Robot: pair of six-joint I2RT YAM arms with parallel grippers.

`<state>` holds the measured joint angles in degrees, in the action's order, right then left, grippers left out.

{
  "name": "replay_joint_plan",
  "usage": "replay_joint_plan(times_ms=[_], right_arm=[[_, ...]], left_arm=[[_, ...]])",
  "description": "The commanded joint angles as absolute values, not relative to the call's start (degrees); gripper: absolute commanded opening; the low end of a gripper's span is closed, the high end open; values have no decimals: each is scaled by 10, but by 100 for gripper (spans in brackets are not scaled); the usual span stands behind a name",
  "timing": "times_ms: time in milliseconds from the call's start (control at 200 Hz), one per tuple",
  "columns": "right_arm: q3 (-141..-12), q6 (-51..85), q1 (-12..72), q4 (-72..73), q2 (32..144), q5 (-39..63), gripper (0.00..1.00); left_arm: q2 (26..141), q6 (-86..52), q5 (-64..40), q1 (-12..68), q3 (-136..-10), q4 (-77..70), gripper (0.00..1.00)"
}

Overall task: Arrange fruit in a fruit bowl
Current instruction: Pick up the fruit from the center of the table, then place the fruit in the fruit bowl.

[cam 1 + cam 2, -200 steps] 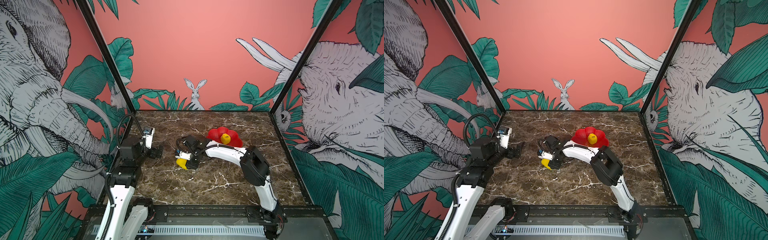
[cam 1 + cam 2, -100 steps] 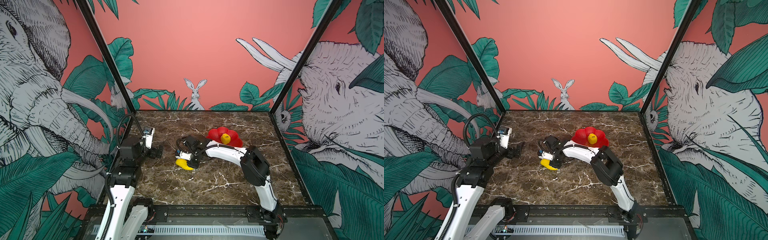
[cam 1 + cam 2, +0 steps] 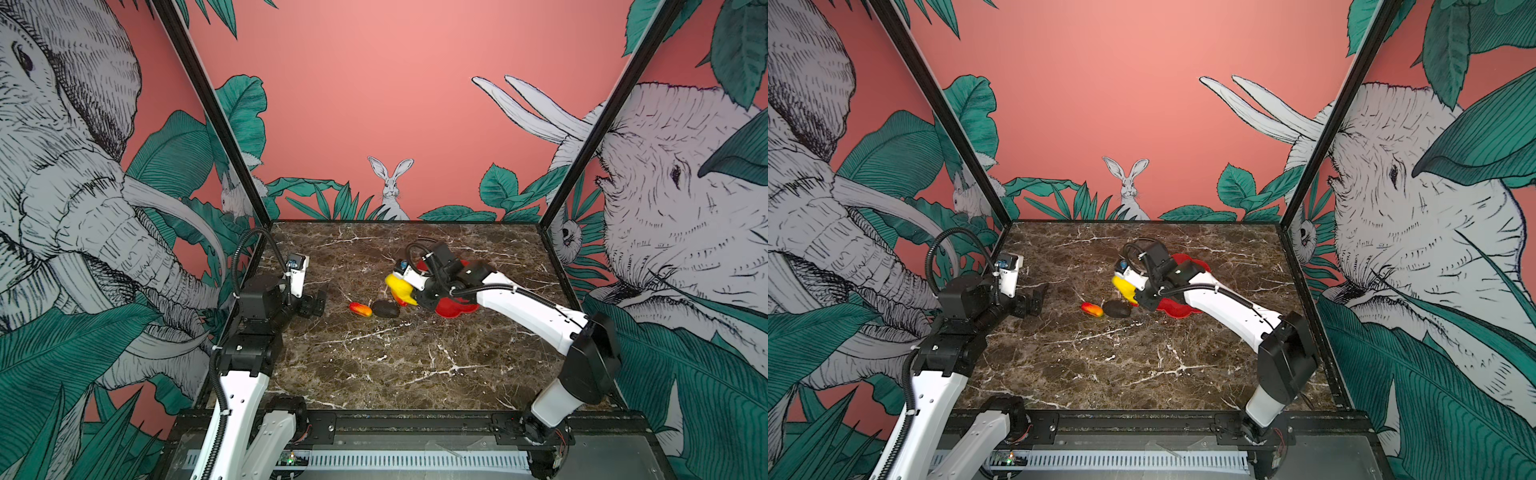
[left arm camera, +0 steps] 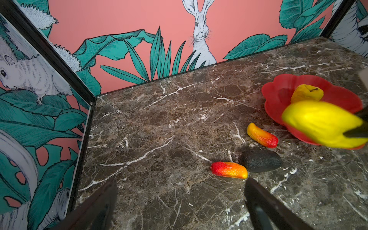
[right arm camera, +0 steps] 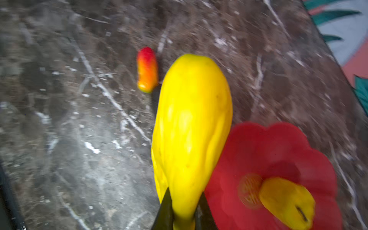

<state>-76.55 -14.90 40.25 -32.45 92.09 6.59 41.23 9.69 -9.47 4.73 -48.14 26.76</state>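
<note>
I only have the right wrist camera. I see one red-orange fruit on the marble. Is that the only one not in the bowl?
Observer: No. A second red-orange fruit lies on the marble, just outside the red bowl.
Operator: Anything else loose?
Observer: A black oval fruit lies right beside the red-orange fruit you see. The long yellow fruit mostly covers it in your view.
Operator: And the left arm?
Observer: The left gripper is off to the side of the fruit, jaws open, holding nothing.
</note>
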Motion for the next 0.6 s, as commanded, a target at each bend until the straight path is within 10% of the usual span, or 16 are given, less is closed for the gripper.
replay_joint_plan(times_ms=[0, 590], right_arm=[[-700, -85, 382, -270, 901, 11, 0], [-680, 18, 361, -180, 1025, -75, 2]], left_arm=[[407, 104, -96, 49, -479, 268, 100], [405, 103, -99, 49, -477, 267, 100]])
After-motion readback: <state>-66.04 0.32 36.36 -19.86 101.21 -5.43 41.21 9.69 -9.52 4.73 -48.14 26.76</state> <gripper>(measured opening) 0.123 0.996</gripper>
